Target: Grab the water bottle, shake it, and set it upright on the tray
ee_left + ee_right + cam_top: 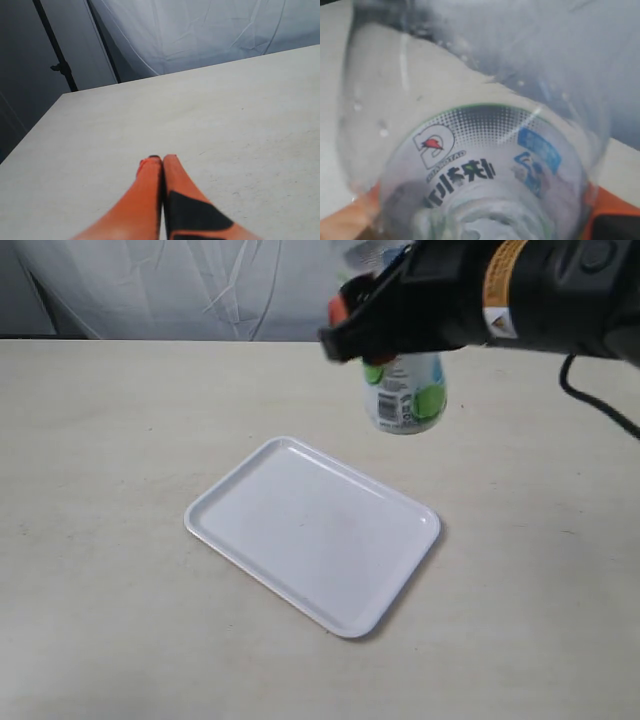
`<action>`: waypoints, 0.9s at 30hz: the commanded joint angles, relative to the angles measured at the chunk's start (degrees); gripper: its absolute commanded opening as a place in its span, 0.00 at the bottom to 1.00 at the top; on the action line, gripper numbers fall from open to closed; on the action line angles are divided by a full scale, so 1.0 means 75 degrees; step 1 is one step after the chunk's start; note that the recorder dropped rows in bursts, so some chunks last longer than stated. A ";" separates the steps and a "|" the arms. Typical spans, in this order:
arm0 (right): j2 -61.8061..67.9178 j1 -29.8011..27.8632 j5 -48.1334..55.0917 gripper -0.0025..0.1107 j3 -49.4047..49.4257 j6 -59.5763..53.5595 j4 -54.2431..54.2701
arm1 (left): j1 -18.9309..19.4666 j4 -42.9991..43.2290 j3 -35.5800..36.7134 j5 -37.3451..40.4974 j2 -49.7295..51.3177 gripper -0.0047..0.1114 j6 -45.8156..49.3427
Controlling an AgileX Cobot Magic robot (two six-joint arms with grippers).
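Observation:
My right gripper (372, 310) is shut on the water bottle (405, 392) and holds it in the air above the table, past the tray's far right side. The bottle's white-and-green label with a barcode shows below the black arm; its cap is hidden. In the right wrist view the clear bottle (475, 165) fills the picture between the orange fingers (350, 220). The white tray (312, 530) lies flat on the table with nothing on it. My left gripper (162, 159) is shut on nothing, well above bare tabletop, and does not show in the exterior view.
The pale table (100, 440) runs to a far edge backed by a white sheet (200, 285). In the left wrist view a dark stand (60, 65) rises beyond the table's corner. A black cable (600, 405) hangs from the right arm.

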 commanded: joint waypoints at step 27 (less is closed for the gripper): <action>-0.0345 0.0656 0.2010 0.02 0.0262 0.3858 -0.2299 | 0.0006 -0.0028 0.0017 -0.0102 -0.0032 0.04 -0.0053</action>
